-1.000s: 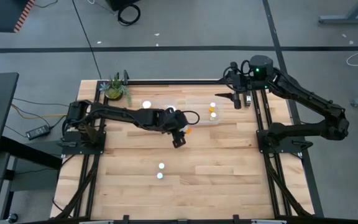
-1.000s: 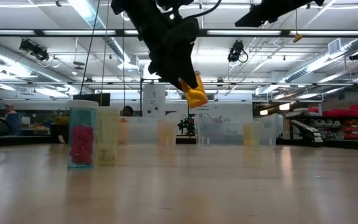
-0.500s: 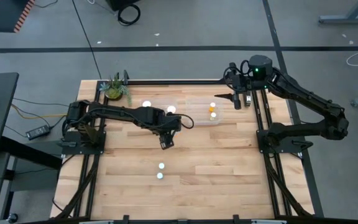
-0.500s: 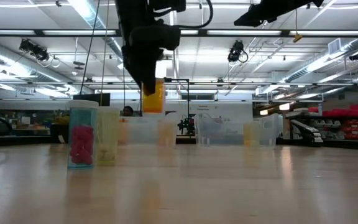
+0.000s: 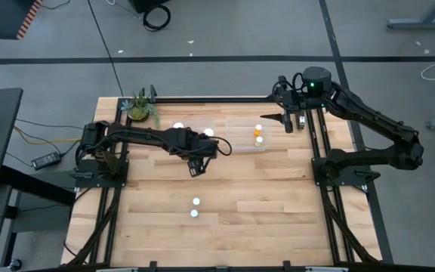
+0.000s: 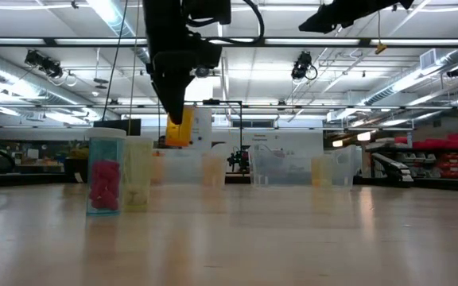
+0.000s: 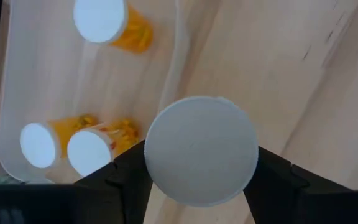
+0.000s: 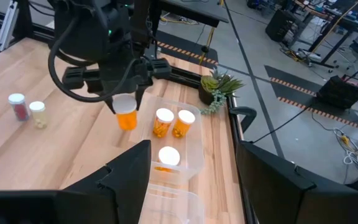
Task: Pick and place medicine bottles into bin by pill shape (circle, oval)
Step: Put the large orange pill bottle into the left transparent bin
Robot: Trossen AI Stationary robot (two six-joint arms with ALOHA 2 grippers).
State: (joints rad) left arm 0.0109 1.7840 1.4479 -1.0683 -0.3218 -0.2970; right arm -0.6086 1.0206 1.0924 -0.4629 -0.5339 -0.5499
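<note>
Two bottles (image 5: pixel 195 207) left on near counter (image 5: pixel 263 204), left gripper (image 5: pixel 195 165) jaws holding a bottle (image 6: pixel 179 129) aloft just short of left bin (image 7: pixel 5 124) with three, far bin (image 5: pixel 242 136) with two, right gripper (image 5: pixel 290 121) wide, idle.

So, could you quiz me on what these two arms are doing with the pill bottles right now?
1. True or false: the left hand holds an orange bottle in the air.
2. How many bottles sit in the clear bin close to that hand? A two, B three, C five.
3. Fill in: the right hand hovers near the table's far right corner, fingers ____.
Key: 1 true; 2 B; 3 open.
</note>
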